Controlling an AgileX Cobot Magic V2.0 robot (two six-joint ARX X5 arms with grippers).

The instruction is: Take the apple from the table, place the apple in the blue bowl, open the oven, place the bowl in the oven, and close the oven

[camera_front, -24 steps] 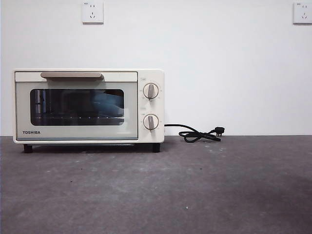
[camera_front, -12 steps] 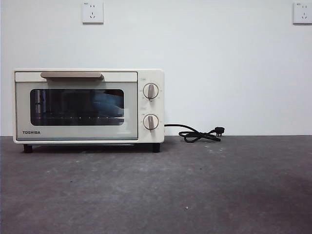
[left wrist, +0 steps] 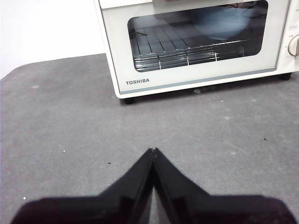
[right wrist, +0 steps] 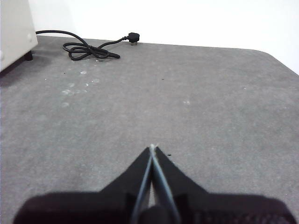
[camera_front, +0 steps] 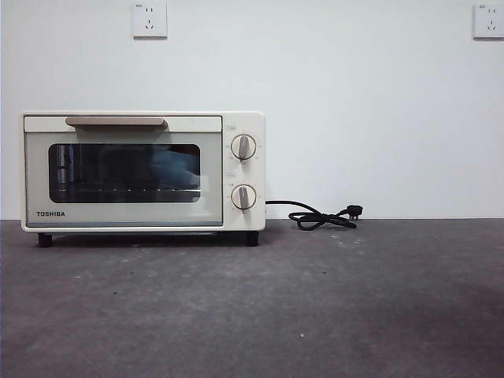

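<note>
The cream-white boxy TOSHIBA toaster oven [camera_front: 143, 172] stands shut on the dark grey matte counter [camera_front: 315, 307]. The deep matte blue bowl [left wrist: 223, 22] sits behind its glass (the apple cannot be made out). The left hand [left wrist: 153, 150], jaws pressed together, has the oven at 12 o'clock and is nearer. The right hand [right wrist: 152, 147], likewise pressed together, sees it at 10 o'clock.

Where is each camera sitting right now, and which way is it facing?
Front view: low at table height, facing the closed oven and wall; no arm shows.
Left wrist view: on the left arm, facing the oven door, blue bowl behind the glass; left hand shut.
Right wrist view: on the right arm, facing bare table and the cord; right hand shut.
Shared: front and left wrist views show oven and bowl; front and right show the cord.
</note>
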